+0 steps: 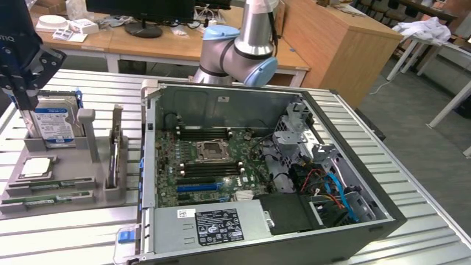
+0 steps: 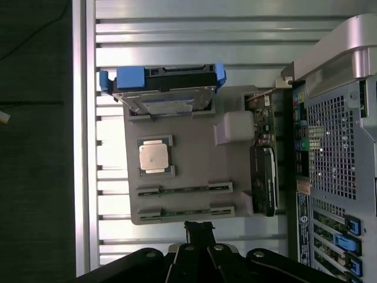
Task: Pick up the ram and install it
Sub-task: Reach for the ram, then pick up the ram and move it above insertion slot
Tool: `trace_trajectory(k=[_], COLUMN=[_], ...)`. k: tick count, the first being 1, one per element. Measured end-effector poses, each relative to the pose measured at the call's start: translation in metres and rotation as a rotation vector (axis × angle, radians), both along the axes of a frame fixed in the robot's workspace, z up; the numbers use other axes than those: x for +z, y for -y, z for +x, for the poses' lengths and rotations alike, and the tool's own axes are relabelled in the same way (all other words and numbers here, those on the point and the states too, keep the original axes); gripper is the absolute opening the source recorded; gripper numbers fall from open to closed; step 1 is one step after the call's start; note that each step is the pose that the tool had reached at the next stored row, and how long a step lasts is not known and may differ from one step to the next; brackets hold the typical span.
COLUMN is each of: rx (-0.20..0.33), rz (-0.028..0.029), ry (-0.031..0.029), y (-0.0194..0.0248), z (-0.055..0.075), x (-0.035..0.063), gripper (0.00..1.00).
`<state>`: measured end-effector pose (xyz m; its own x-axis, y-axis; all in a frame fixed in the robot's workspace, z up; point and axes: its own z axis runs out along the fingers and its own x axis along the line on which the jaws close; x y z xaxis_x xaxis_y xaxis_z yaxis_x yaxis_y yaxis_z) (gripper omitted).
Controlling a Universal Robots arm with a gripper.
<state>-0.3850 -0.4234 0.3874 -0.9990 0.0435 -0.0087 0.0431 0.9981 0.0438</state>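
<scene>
Two alike green ram sticks stand on edge in slots of the grey tray: one further in, the other by the tray's edge. I cannot tell which of them is the ram of the task. My gripper hangs above the tray at the exterior view's left, near the hard drive. Its fingers are shut with nothing between them. In the wrist view the fingertips sit just outside the tray's edge, closest to the outer stick.
The tray also holds an upright hard drive, a square silver processor and an upright card. An open computer case lies right of the tray, its motherboard exposed. Everything rests on a ribbed metal table.
</scene>
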Motion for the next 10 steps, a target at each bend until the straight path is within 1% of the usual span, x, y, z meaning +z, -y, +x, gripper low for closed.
trace_trajectory(k=[2, 10], rx=[0.000, 0.000], rz=[0.0000, 0.0000], ry=[0.0000, 0.0000], y=[0.0022, 0.0023], z=[0.0000, 0.0000], x=[0.0000, 0.0000], gripper=[0.11, 0.11])
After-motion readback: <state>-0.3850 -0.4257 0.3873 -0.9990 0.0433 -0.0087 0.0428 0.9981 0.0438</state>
